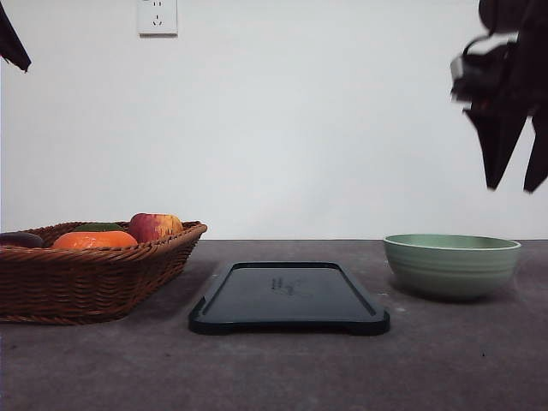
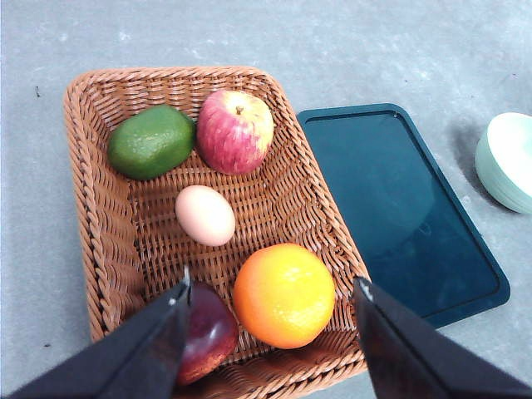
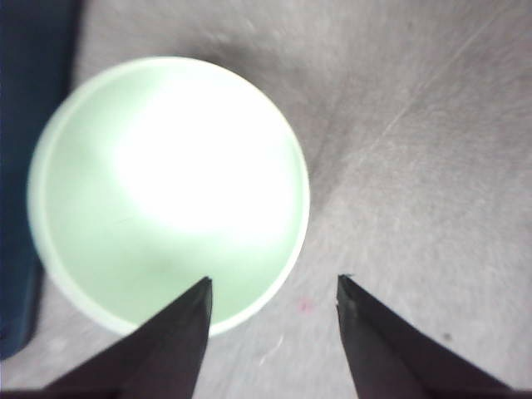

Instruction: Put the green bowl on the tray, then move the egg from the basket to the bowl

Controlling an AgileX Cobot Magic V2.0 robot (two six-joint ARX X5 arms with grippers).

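right gripper [image 3: 274,291] hangs high over the table [image 1: 445,360] with its jaws spread wide and nothing between them; in the front view it is a dark, blurred shape [image 1: 514,184] above the green bowl [image 1: 451,265]. from its wrist camera the bowl [image 3: 166,191] lies straight below, one finger [image 3: 179,332] crossing the near part of the rim and the other over bare table beside it. the bowl stands upright and empty on the table, just beyond the tray's edge [image 3: 21,166], not on the tray [image 1: 289,298].

left gripper [image 2: 270,287] is likewise wide open and holding nothing, poised above the basket [image 2: 100,224]. below its fingers lie an orange [image 2: 284,294] and a dark red fruit [image 2: 208,332], partly hidden behind one finger. farther from the fingers rests the egg [image 2: 205,214] on the basket floor, apart from the other fruit, and beyond that a green avocado [image 2: 151,141] touching a red apple [image 2: 235,131]. the tray [image 2: 399,208] sits bare just beside the basket, with the bowl [image 2: 509,162] past its far side.
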